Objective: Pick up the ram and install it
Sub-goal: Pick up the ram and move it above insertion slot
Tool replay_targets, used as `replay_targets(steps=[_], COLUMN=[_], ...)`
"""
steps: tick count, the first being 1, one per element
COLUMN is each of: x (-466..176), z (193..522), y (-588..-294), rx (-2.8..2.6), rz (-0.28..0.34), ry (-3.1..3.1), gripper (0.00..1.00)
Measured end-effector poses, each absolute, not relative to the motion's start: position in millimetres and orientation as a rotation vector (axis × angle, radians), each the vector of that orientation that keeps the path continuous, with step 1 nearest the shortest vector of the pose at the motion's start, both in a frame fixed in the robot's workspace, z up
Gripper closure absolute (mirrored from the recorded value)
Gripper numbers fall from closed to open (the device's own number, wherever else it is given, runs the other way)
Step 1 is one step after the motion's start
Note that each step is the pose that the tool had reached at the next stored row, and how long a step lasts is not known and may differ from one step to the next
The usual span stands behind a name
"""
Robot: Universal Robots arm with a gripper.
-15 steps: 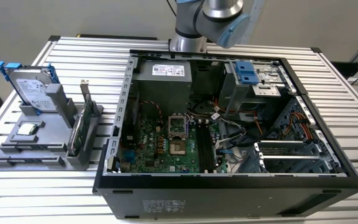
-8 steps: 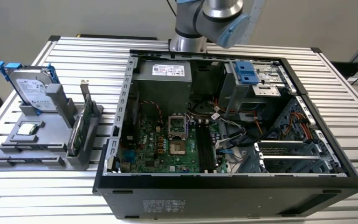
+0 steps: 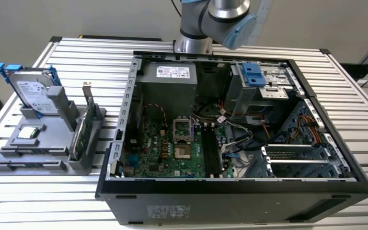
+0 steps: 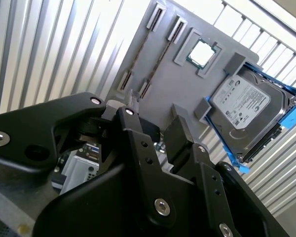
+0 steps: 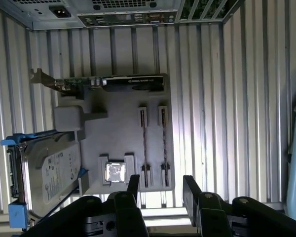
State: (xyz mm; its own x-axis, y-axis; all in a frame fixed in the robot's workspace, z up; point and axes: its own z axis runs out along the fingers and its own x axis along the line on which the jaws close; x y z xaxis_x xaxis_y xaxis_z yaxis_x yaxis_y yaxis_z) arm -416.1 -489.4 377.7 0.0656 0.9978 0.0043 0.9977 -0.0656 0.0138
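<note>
First wrist view: gripper (image 5: 162,190) spread, empty (above tray (image 5: 118,106)); two ram sticks (image 5: 144,145), one processor (image 5: 115,173), one hard drive (image 5: 52,170).

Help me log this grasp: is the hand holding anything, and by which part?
Nothing is held. The hand is open, its fingers apart with nothing between them, over the grey parts tray.
</note>
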Motion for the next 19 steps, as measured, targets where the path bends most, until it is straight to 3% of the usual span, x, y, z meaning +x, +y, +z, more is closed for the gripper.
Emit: replay_targets(steps=[19], x=[-416.1], z=[370.3], y=[-489.4], rx=[2.288], rz=[0.019], ry=[2.142], gripper=[0.0])
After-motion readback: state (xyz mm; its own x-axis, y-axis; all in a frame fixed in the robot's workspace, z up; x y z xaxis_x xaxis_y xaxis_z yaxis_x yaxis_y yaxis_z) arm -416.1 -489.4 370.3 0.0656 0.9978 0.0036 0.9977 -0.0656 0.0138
